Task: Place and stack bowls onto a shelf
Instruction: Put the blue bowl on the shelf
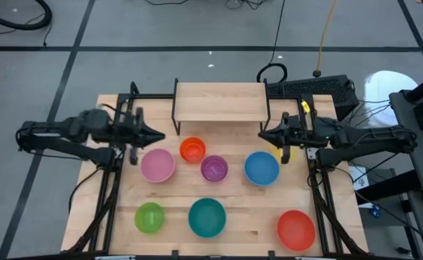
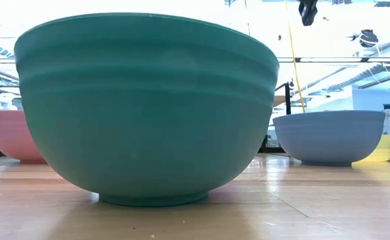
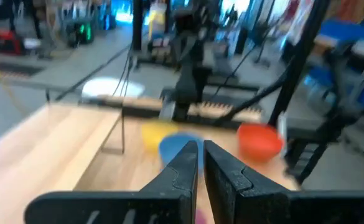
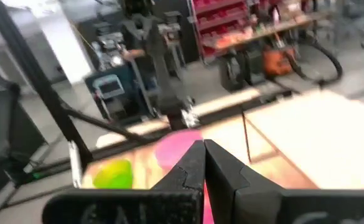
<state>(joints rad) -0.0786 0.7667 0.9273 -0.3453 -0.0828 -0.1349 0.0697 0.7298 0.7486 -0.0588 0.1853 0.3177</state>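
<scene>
The light-wood shelf (image 1: 218, 101) stands on black wire legs at the table's far side. In front of it, resting on their bases, are the orange (image 1: 192, 149), pink (image 1: 157, 165), purple (image 1: 214, 168) and blue (image 1: 262, 167) bowls. Green (image 1: 150, 217), teal (image 1: 207, 217) and red (image 1: 296, 229) sit along the near edge. The yellow bowl (image 2: 382, 150) stands behind the blue one, mostly hidden under the right arm in the high view. My left gripper (image 1: 160, 134) hovers shut beyond the pink bowl. My right gripper (image 1: 262, 132) hovers shut beyond the blue bowl.
The teal bowl (image 2: 148, 107) fills most of the low view. Black frame rails run along both sides of the table (image 1: 247, 209). A keyboard (image 1: 309, 88) and cables lie past the far right corner. Bare wood shows between the two rows of bowls.
</scene>
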